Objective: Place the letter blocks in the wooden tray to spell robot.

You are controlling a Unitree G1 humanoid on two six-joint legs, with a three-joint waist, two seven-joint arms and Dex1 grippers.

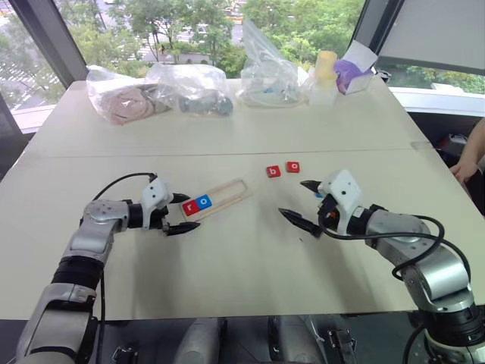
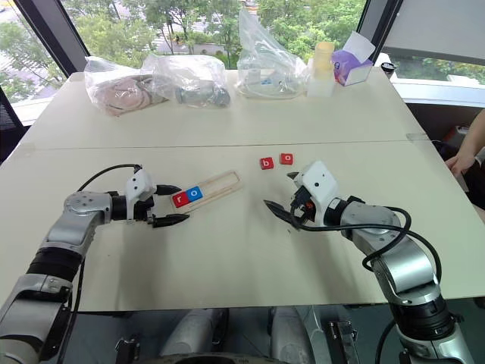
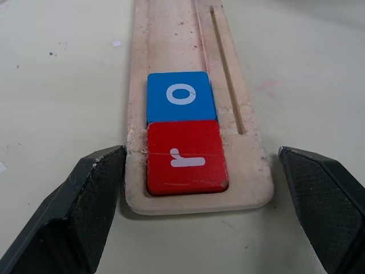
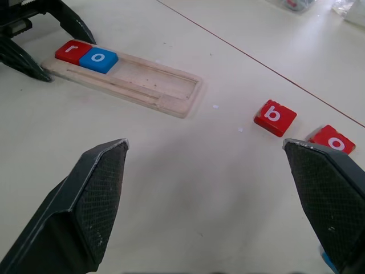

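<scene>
— Looking at the wooden tray [image 1: 220,199], we have the red r block [image 3: 185,157] and the blue o block [image 3: 181,95] seated at its near end, touching each other, with the rest of the recess bare.

— And the red b block [image 4: 275,117] and red o block [image 4: 332,138] lie loose on the table [image 1: 242,258], well apart from the tray, near our right gripper [image 1: 301,203]. We can't make out a t block.

— Our left gripper [image 1: 182,213] has its jaws spread wide, empty, straddling the tray's end. If it closes or drifts, we judge it could shove the tray and skew it.

— The right gripper is wide and empty too. Our risk there is picking the o before the b, or nudging one tile into the other while reaching.

— And a tilted tile could catch on the recess edge.
</scene>
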